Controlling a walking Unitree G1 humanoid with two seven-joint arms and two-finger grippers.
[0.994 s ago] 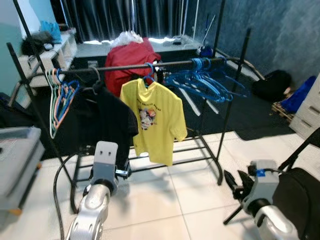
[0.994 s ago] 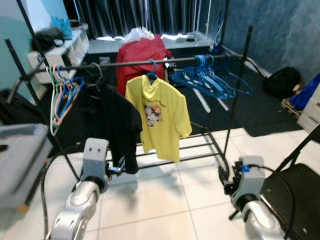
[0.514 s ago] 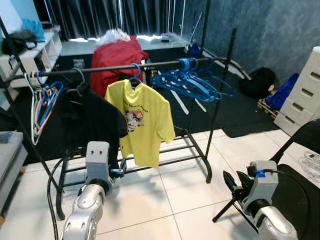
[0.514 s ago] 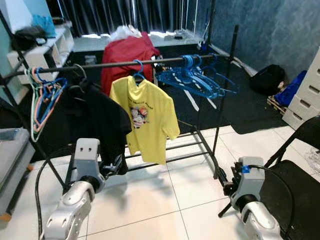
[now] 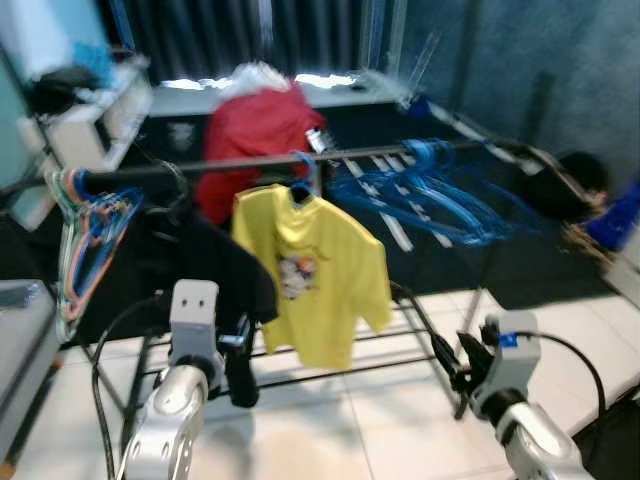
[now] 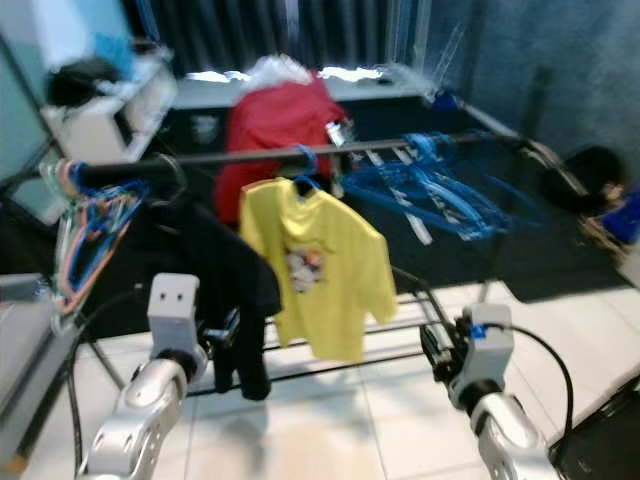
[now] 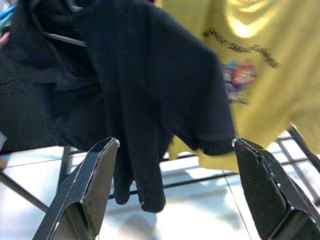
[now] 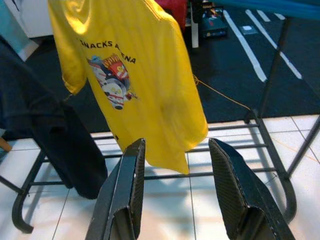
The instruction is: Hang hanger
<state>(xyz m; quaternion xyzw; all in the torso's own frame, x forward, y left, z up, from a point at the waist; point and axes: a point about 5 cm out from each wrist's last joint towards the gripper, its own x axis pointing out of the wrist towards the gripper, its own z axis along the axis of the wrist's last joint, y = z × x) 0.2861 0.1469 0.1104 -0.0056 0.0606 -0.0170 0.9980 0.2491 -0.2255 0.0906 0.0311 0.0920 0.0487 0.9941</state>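
— What sort of room is this?

— A dim one with dark curtains (image 5: 250, 30) at the back, a dark carpet beyond and pale floor tiles (image 5: 330, 440) in front. The head views are blurred, so small things are hard to make out.

— And the rack?

— A black clothes rail (image 5: 250, 163) runs across the middle. A yellow T-shirt (image 5: 315, 275) hangs from it on a blue hanger (image 5: 300, 180), with a black shirt (image 5: 215, 270) just to its left. Further left is a bunch of pastel hangers (image 5: 85, 235); to the right a cluster of empty blue hangers (image 5: 430, 195) fans out along the rail. Behind the rail sits a red heap (image 5: 255, 130) of cloth.

— Where are the arms?

— Both are raised low in front of the rack. The left gripper (image 7: 175, 185) points at the hem of the black shirt, its fingers (image 7: 87, 185) spread wide with nothing between them. The right gripper (image 8: 177, 195) faces the lower edge of the yellow T-shirt, and its fingers (image 8: 125, 190) stand moderately apart, also empty.

— Is either one touching the clothes?

— No, both stay clear of the fabric; the rack's lower bars (image 8: 225, 175) show between the right fingers

— So the hanger for the task?

— Every hanger I can see is already on the rail
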